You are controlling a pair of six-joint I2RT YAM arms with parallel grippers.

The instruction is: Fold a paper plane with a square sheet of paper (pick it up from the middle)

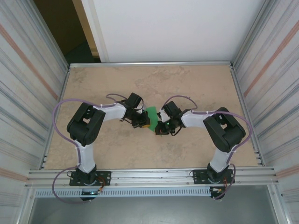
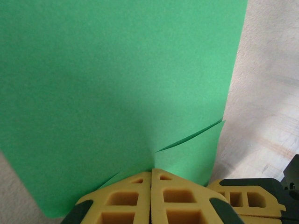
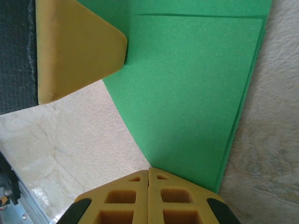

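The square sheet of paper (image 1: 152, 114), bright green and folded into layers, lies between my two grippers on the middle of the table. My left gripper (image 1: 144, 123) is shut on its left side. In the left wrist view the yellow jaws (image 2: 150, 171) meet on the paper (image 2: 117, 84), and creases fan out from the pinch. My right gripper (image 1: 161, 127) is shut on the opposite edge. Its closed jaws (image 3: 148, 170) hold a corner of the layered paper (image 3: 196, 84). A finger of the left gripper (image 3: 79, 51) shows at the top left of the right wrist view.
The beige table (image 1: 187, 84) stretches behind and to both sides of the grippers. Corrugated metal walls (image 1: 28, 84) stand along the left and right. An aluminium rail (image 1: 154, 176) runs along the near edge by the arm bases.
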